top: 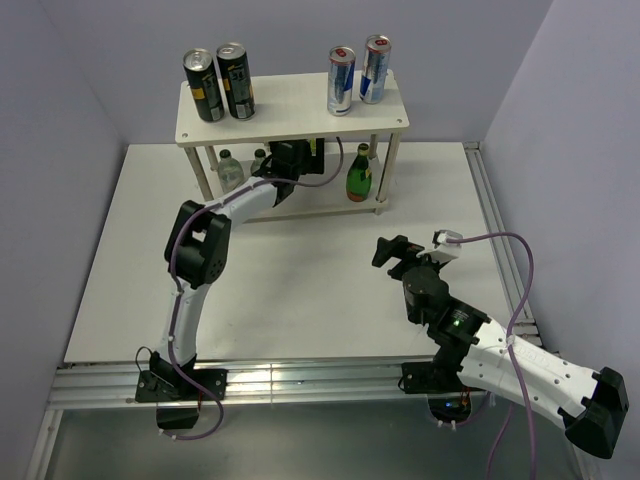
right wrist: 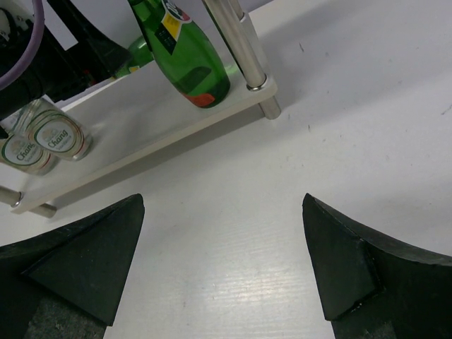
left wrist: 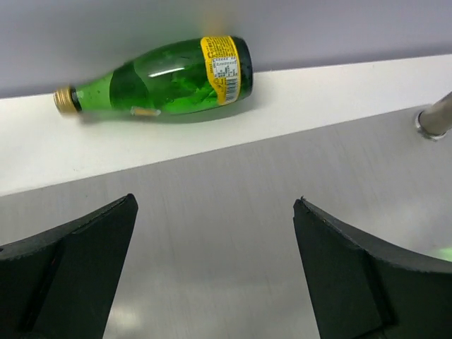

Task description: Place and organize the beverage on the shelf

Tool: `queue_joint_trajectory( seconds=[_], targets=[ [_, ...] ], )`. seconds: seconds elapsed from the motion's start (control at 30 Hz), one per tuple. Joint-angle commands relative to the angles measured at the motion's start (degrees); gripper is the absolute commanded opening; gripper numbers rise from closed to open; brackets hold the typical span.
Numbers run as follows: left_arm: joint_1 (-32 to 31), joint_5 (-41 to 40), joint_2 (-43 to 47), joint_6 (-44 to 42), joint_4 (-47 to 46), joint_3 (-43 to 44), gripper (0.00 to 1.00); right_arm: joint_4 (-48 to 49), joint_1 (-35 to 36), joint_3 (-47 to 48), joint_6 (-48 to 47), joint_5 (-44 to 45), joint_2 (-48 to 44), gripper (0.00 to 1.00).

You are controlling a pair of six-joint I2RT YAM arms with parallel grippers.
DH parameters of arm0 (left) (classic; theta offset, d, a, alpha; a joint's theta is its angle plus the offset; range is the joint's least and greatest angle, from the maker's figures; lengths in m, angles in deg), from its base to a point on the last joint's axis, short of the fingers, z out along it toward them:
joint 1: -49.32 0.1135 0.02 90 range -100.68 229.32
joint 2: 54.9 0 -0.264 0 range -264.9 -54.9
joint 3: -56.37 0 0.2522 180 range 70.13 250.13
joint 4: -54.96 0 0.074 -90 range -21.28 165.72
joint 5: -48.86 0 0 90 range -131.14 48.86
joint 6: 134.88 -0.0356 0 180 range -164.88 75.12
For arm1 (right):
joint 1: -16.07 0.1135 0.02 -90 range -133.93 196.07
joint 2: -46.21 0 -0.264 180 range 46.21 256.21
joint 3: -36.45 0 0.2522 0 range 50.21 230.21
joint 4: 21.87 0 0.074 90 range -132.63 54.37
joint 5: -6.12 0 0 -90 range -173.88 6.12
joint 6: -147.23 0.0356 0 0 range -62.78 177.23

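The cream shelf (top: 290, 105) stands at the back of the table. Two black-and-yellow cans (top: 220, 85) and two silver-blue cans (top: 357, 75) stand on its top board. On the lower board (right wrist: 141, 113) are clear bottles (top: 232, 170) at the left and an upright green bottle (top: 360, 177) at the right. My left gripper (top: 297, 158) reaches in between the boards, open and empty (left wrist: 214, 201). Beyond it a second green bottle (left wrist: 169, 74) lies on its side by the back wall. My right gripper (top: 395, 250) is open and empty (right wrist: 222, 198) over the table in front of the shelf.
A shelf leg (left wrist: 436, 119) stands right of my left gripper. Another leg (right wrist: 240, 42) stands beside the upright green bottle (right wrist: 185, 56). Metal rails run along the table's right side (top: 500, 250) and near edge (top: 300, 380). Purple walls close in the back and sides.
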Motion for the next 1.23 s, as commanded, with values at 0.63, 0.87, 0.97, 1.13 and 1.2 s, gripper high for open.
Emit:
queue_joint_trajectory(
  seconds=[0.63, 0.87, 0.97, 1.13, 1.2],
  targets=[
    [-5.2, -0.8, 10.2, 0.3, -6.0, -9.0, 0.99, 1.7, -0.4, -0.5, 0.3, 1.1, 0.6, 1.0],
    [-8.4, -3.9, 16.7, 1.8, -7.0, -17.3, 0.99, 0.1, -0.4, 0.8, 2.3, 2.8, 1.8, 1.0],
    [-9.6, -5.0, 19.8, 2.4, -7.4, -21.3, 0.99, -1.2, -0.5, 1.8, 3.1, 2.8, 2.7, 1.0],
    [-11.8, -7.5, 24.8, 2.4, -8.1, -28.0, 0.99, 2.2, -0.4, 1.4, -0.2, -0.3, 3.4, 0.97],
    [-12.8, -8.3, 26.6, 3.1, -7.2, -29.7, 0.99, 4.7, -0.2, 0.0, -2.0, -1.0, 2.0, 0.99]
  ],
)
